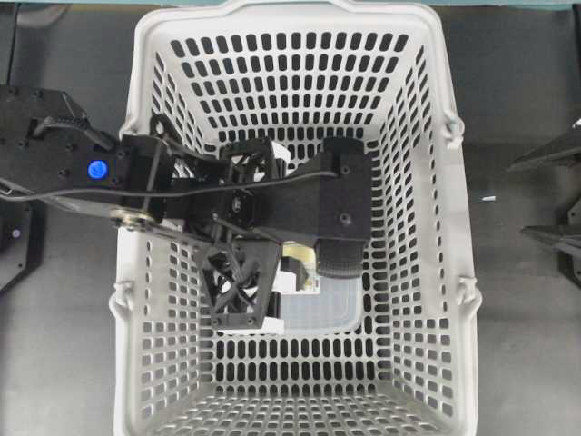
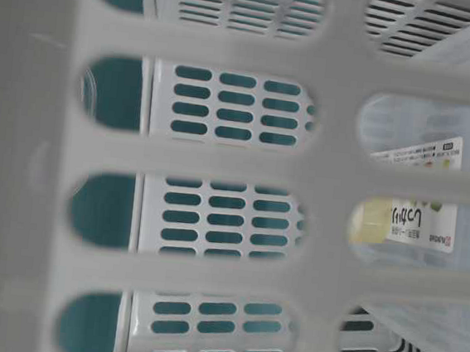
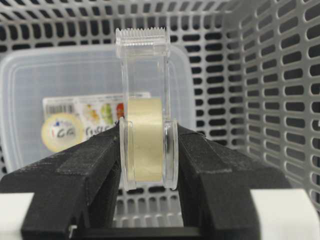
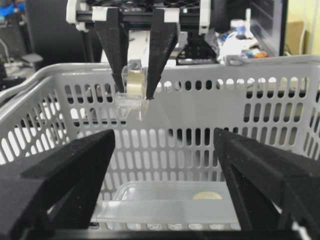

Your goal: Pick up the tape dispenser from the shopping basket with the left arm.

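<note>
My left fingers (image 3: 147,165) clamped on the tape dispenser (image 3: 145,115) — right fingers (image 4: 165,200) apart.
Long axis roughly level, cutter sideways, above the shopping basket (image 4: 260,100); a translucent container (image 4: 165,202) lies below.

Tape dispenser (image 4: 131,89) sits between left tool (image 4: 135,92) fingers, apparently above the shopping basket (image 4: 260,75) rim; container (image 4: 165,205) on basket floor below
</note>
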{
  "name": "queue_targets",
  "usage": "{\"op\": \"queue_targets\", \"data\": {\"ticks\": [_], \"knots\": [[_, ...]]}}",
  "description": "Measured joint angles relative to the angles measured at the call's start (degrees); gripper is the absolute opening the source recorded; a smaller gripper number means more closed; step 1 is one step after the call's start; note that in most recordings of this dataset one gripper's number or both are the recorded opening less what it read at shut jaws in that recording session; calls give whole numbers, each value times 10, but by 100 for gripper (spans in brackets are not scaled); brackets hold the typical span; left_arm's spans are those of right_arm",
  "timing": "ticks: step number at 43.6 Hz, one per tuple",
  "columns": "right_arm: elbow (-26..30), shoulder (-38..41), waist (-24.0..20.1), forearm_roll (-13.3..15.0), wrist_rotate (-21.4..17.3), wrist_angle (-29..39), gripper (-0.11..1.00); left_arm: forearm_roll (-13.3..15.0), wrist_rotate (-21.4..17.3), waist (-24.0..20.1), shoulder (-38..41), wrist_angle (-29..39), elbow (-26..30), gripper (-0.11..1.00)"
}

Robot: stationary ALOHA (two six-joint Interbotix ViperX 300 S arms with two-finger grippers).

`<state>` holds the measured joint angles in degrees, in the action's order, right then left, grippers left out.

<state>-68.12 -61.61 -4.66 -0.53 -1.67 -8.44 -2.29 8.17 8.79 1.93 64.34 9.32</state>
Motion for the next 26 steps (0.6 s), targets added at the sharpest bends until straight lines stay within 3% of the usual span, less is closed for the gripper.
{"op": "queue_targets", "data": {"ticks": [26], "knots": [[-1,-1,1,0,0,1,76,0,2,3,0,1,0,29]]}}
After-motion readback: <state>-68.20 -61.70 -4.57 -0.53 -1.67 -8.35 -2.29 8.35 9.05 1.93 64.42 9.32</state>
